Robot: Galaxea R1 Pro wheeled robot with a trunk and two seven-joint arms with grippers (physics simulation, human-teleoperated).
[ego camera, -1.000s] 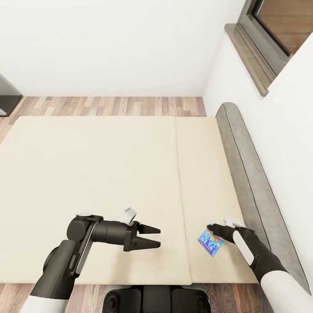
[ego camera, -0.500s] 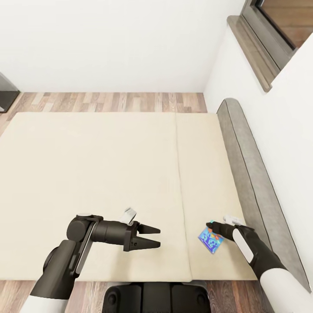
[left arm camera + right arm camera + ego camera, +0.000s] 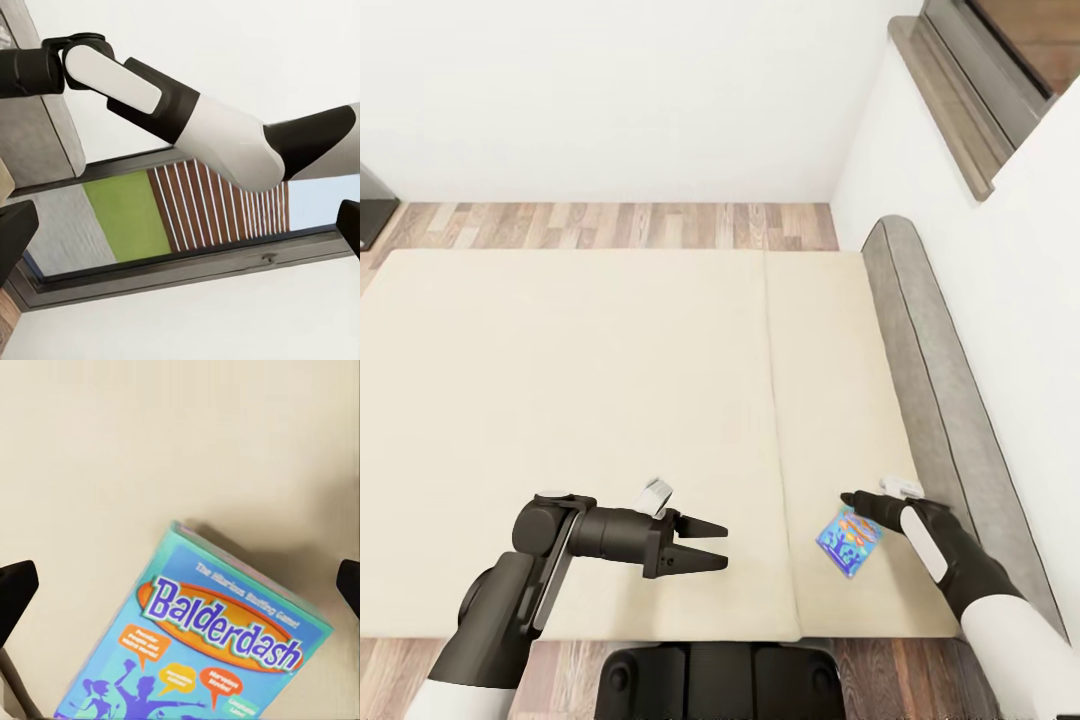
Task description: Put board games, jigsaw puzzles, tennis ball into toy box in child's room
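Note:
A small blue board game (image 3: 848, 540), lettered Balderdash (image 3: 202, 645), lies flat on the bed (image 3: 560, 380) near its front edge, close to the grey headboard (image 3: 930, 350). My right gripper (image 3: 857, 500) hovers just over the box's far side, open. In the right wrist view its two fingertips (image 3: 15, 592) stand wide apart, and the box lies on the mattress below the gap between them. My left gripper (image 3: 705, 541) is open over bare mattress to the left, holding nothing.
Wood plank floor (image 3: 610, 225) runs along the bed's far side below a white wall. A window with a brown sill (image 3: 980, 80) sits above the headboard. A dark object (image 3: 372, 205) stands at the far left edge. The robot's base (image 3: 720, 685) meets the bed's front edge.
The whole view has shifted, so the bed and box sit a little higher in the picture. The right gripper stays over the blue box. The left arm keeps its pose.

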